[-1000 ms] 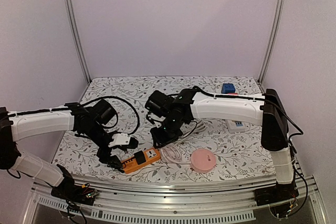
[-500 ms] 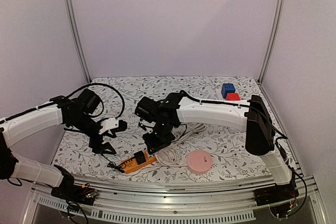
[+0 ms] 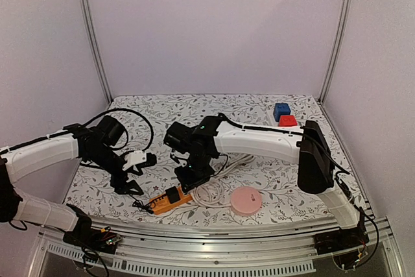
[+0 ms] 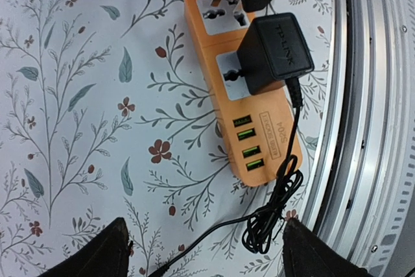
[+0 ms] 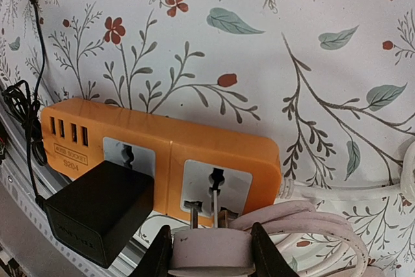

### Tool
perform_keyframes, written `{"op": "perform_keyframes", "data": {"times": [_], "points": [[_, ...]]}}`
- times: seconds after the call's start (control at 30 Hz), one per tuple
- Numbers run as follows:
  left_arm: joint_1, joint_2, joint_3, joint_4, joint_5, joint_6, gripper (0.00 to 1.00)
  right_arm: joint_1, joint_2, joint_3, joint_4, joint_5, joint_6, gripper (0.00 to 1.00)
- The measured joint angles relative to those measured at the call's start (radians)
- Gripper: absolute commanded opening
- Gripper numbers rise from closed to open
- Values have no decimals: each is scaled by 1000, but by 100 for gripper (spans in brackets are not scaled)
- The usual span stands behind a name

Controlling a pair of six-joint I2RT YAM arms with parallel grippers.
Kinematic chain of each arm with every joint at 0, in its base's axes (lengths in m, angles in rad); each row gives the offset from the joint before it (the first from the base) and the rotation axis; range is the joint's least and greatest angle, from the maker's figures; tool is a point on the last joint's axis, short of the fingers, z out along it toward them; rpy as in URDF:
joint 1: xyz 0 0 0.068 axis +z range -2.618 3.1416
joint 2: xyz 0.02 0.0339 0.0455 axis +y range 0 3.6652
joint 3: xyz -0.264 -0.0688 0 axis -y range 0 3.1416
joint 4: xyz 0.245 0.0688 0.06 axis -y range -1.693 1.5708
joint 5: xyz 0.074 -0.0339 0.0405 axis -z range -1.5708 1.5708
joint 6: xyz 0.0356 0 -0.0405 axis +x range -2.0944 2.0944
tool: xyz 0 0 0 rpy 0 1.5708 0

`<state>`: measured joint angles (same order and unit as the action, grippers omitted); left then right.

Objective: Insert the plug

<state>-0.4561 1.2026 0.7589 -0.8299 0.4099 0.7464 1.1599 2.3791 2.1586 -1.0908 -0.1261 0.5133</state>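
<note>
An orange power strip [image 3: 170, 199] lies near the table's front edge, with a black adapter [image 4: 272, 53] plugged into one socket. My right gripper [image 5: 211, 257] is shut on a white round plug [image 5: 211, 250]. It holds the plug's prongs at the slots of the free socket [image 5: 214, 186] beside the adapter [image 5: 97, 209]. In the top view the right gripper [image 3: 193, 174] is just above the strip's right end. My left gripper [image 4: 204, 261] is open and empty, raised above the strip's USB end [image 4: 256, 150]; in the top view it [image 3: 135, 174] is left of the strip.
A coiled white cable [image 3: 211, 189] lies right of the strip, next to a pink round disc [image 3: 245, 199]. The adapter's thin black cord [image 4: 272, 222] is bundled by the metal front rail [image 4: 369, 128]. Blue [image 3: 281, 109] and red [image 3: 287, 120] blocks sit far right.
My left gripper has drawn back up and to the left, away from the strip and adapter. My right arm has swung left and brought the white plug down over the strip's free socket.
</note>
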Motion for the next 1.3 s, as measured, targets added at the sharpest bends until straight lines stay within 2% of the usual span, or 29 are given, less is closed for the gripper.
{"op": "perform_keyframes", "data": {"times": [0.47, 0.87, 1.3], "points": [[0, 0, -3, 11, 2, -14, 80, 0, 14, 10, -5, -4, -4, 0], [0, 11, 4, 6, 1, -6, 80, 13, 9, 10, -105, 118, 6, 0], [0, 39, -6, 15, 25, 8, 79, 0, 22, 48, -130, 101, -10, 0]]}}
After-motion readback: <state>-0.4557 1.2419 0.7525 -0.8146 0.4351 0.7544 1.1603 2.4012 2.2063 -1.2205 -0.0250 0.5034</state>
